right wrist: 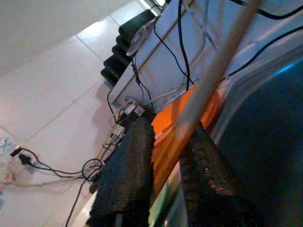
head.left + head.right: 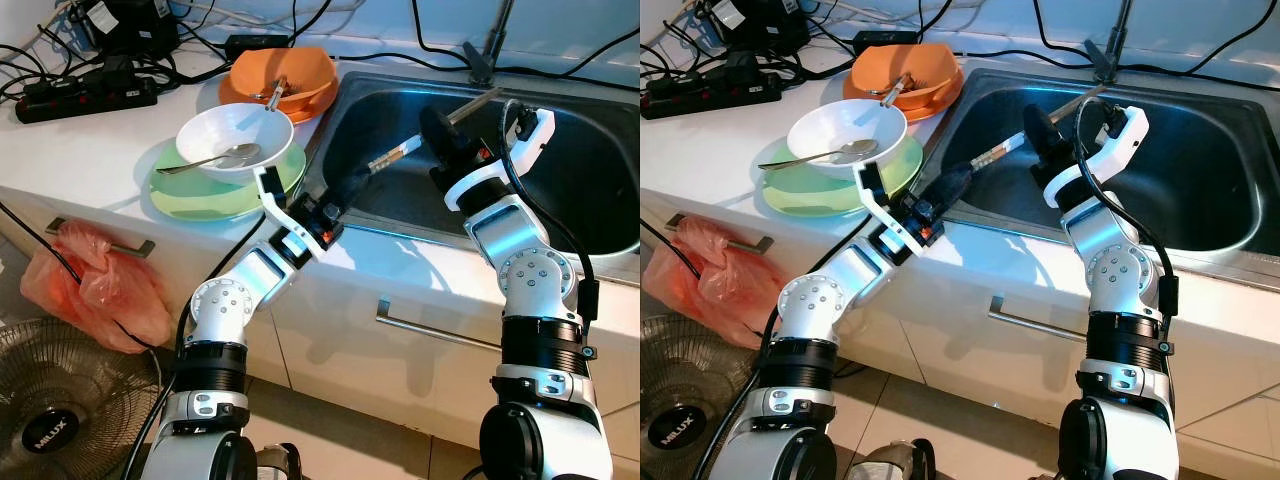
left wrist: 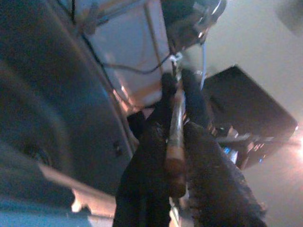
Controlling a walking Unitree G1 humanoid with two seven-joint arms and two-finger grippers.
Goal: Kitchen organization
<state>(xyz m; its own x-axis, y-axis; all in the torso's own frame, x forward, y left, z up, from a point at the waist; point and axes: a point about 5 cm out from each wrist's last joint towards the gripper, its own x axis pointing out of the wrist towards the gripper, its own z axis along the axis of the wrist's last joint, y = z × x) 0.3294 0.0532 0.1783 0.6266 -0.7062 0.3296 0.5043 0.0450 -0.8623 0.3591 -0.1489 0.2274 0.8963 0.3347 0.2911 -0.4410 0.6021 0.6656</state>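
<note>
Over the left part of the steel sink (image 2: 600, 170), my left gripper (image 2: 356, 182) is shut on a slim utensil (image 2: 397, 153) with a brown handle and a metal shaft. In the left wrist view the black fingers (image 3: 156, 142) clamp that utensil (image 3: 176, 123). My right gripper (image 2: 437, 125) hovers over the middle of the sink, shut on the thin pale end of the same utensil, which points up towards the tap. The right wrist view shows this end (image 1: 213, 75) running between its two fingers (image 1: 128, 165). Both grippers hold the same long utensil.
Left of the sink, a white bowl (image 2: 225, 128) holding a spoon (image 2: 215, 158) sits on a green plate (image 2: 200, 195). Behind it is an orange bowl (image 2: 300, 70) with a utensil. A power strip (image 2: 85, 98) and cables lie at the back. A pink bag (image 2: 95, 280) hangs from a drawer handle above a fan (image 2: 50, 420).
</note>
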